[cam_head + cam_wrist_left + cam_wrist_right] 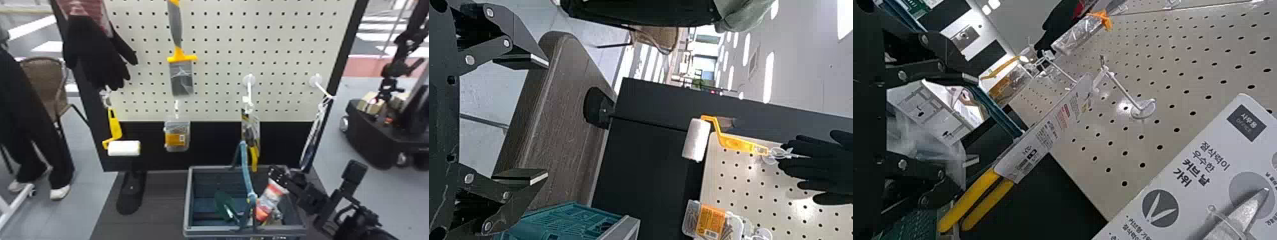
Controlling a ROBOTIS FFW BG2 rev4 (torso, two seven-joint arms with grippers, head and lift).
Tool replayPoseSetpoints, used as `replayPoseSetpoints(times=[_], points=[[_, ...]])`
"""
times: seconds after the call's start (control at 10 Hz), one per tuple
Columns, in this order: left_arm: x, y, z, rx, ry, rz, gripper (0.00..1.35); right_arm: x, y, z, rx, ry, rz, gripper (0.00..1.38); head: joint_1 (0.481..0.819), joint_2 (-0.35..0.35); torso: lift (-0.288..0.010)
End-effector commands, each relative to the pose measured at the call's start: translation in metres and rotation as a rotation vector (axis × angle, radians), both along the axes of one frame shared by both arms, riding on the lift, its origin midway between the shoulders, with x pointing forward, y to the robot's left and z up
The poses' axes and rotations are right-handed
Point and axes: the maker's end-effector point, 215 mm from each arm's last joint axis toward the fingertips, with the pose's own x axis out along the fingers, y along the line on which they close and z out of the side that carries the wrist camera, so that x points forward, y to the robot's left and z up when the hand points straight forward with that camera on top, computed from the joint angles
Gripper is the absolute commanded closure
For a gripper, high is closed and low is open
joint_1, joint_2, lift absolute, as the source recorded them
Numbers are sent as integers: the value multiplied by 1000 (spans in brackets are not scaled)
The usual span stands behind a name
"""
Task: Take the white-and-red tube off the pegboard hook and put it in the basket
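In the head view my right gripper (281,177) is low over the right part of the basket (188,198). It is part open at the white-and-red tube (270,198), which slants downward, its lower end inside the basket's rim. The right wrist view shows my right gripper (973,120) with its fingers apart on either side of the tube's clear wrapper and white label (928,112). Over in the left wrist view, my left gripper (544,120) stands open and holds nothing, with a corner of the basket (629,230) nearby.
Yellow-handled pliers (254,156) hang just behind the basket's rim, beside its raised blue handle (245,172). A carded pair of scissors (1198,185) is close to the right wrist camera. The roller (124,148), scraper (181,76) and black glove (95,51) hang on the left.
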Motion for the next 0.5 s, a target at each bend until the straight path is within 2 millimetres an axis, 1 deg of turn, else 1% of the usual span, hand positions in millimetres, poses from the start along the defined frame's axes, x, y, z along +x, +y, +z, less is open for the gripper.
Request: replayPoseSetpoints(times=[0.0,0.2,0.4], points=[[0,0,0,0,0,0,489,1,-1,1,-1,-2,0,62,549,0,-100],[0,0,0,1,-2,0,489,1,-1,2,0,-5,1,108,549,0,-100],[0,0,0,0,0,0,489,1,-1,5,3,-10,1,111,549,0,-100]])
